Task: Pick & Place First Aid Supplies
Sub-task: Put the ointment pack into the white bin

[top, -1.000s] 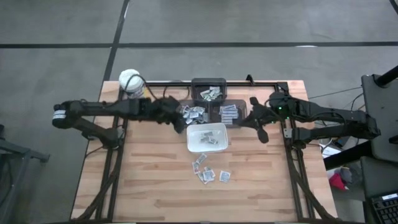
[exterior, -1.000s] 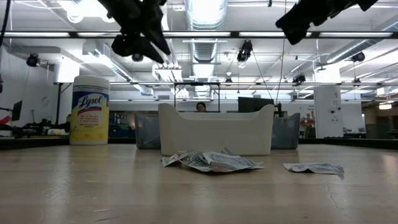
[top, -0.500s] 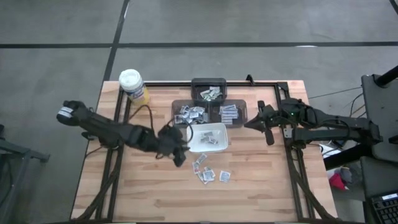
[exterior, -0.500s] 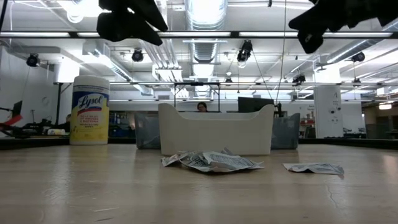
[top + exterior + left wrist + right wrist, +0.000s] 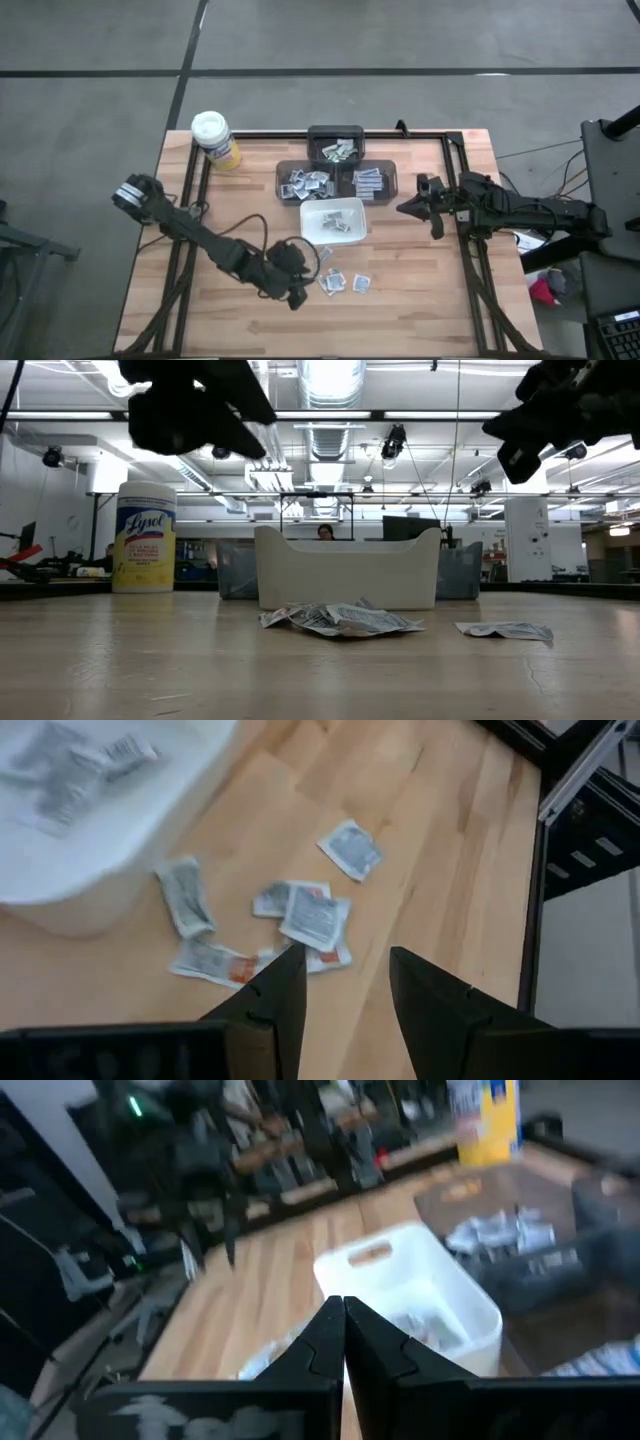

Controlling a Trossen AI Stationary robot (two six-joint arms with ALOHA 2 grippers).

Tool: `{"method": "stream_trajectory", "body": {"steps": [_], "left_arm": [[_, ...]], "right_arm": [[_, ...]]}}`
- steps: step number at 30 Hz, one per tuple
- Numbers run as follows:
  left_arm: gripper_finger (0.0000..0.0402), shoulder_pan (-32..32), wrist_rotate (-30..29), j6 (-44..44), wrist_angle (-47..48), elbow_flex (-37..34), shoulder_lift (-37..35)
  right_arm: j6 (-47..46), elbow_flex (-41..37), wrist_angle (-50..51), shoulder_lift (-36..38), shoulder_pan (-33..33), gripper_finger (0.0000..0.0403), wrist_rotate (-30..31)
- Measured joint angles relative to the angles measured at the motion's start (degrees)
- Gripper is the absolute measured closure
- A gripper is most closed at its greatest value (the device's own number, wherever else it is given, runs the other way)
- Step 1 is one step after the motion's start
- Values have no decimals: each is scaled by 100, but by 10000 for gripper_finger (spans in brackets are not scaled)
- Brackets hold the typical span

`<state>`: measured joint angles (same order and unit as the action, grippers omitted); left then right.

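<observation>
The left gripper (image 5: 340,995) hangs over the loose packets (image 5: 338,277) on the wooden desk (image 5: 240,310), its fingers (image 5: 275,1005) spread apart with nothing between them, and the job in hand looks to be taking 1 packet from this little heap. To do it well, I would pick a packet lying clear of the others — the lone one (image 5: 350,849) set apart from the cluster seems easier than the overlapped ones (image 5: 305,920) — then lower straight down so 1 finger lands on each side of it and close only once the tips touch the wood. The packets are thin, flat, crinkled foil-and-paper rectangles, white and grey with reddish or bluish print; they likely slide and buckle rather than lift, so a slow pinch near an edge should help. The white dish (image 5: 334,221) just beyond the heap is smooth, rounded plastic with packets already in it, and 3 dark bins (image 5: 337,166) behind it hold more. The right gripper (image 5: 420,206) waits off to the right of the dish, fingers pressed together and empty. A yellow canister (image 5: 216,138) with a white lid stands at the far left corner.
</observation>
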<state>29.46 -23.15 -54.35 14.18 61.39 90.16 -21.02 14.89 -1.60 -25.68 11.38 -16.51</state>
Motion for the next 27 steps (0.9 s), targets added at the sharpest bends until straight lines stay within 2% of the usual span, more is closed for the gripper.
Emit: {"method": "stream_trajectory", "body": {"steps": [7, 27], "left_arm": [[264, 67, 278, -470, -169, 25, 617], [264, -163, 206, -974, 20, 42, 786]], "right_arm": [[-96, -559, -1104, 472, 1, 394, 2], [-210, -932, -1111, 618, -1, 394, 0]]}}
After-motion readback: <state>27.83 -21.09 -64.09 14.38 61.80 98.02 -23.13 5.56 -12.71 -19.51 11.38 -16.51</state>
